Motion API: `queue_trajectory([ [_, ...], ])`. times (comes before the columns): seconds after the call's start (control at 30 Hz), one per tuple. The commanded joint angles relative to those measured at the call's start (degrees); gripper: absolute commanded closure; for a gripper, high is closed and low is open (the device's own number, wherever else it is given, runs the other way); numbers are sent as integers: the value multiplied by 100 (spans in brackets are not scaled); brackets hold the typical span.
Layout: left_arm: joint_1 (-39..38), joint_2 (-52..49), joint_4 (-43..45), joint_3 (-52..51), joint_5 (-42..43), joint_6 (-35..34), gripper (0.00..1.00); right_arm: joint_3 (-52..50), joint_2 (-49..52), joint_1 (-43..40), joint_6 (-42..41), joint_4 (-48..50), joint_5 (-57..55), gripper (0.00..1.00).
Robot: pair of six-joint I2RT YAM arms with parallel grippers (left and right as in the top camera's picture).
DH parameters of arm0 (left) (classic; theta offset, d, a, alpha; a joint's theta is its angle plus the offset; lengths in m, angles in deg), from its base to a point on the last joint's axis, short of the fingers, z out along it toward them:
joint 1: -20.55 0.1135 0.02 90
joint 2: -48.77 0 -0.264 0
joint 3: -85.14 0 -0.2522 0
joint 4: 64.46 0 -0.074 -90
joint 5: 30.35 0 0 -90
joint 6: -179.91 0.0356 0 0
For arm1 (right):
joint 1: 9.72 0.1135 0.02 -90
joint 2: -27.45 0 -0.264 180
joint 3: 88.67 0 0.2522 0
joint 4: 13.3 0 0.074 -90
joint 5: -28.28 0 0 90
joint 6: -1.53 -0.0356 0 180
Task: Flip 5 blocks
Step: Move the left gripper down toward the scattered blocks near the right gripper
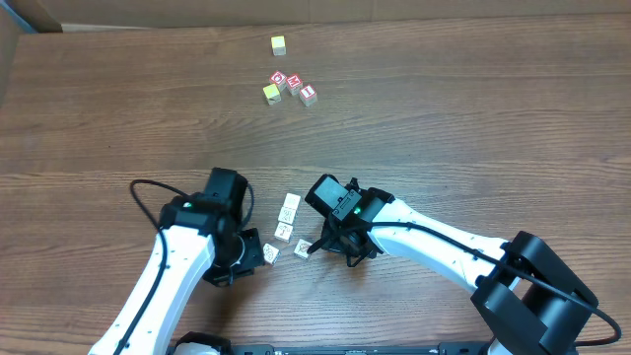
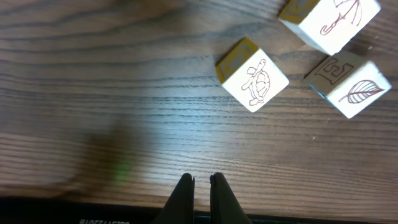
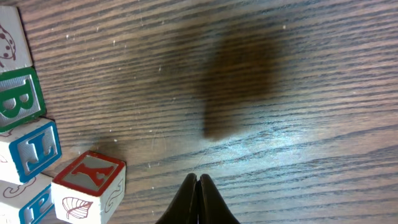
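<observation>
Several small pale blocks lie between my two arms, among them one (image 1: 290, 207), another (image 1: 284, 232) and a third (image 1: 269, 253). The left wrist view shows a turtle block (image 2: 255, 76), an umbrella block (image 2: 329, 22) and a leaf block (image 2: 348, 84). My left gripper (image 2: 201, 185) is shut and empty, short of the turtle block. In the right wrist view a red-topped Y block (image 3: 90, 185) with a seashell drawing stands left of my shut, empty right gripper (image 3: 198, 185). A blue L block (image 3: 31, 149) and a green B block (image 3: 18, 99) line the left edge.
At the far side of the wooden table (image 1: 473, 128) lie a yellow cube (image 1: 279, 44), three red-faced letter cubes (image 1: 294, 85) and another yellow cube (image 1: 270, 93). Both arms crowd the near middle, the left gripper (image 1: 248, 247) and right gripper (image 1: 333, 248) flanking the pale cluster.
</observation>
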Motion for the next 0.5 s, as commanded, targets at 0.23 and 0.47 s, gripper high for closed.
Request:
queue_trajectory([
  [0.23, -570, -872, 518, -214, -573, -592, 96, 63, -101, 9, 24, 22, -122, 96],
  [0.47, -568, -933, 859, -393, -570, -586, 96, 63, -101, 9, 22, 24, -208, 96],
])
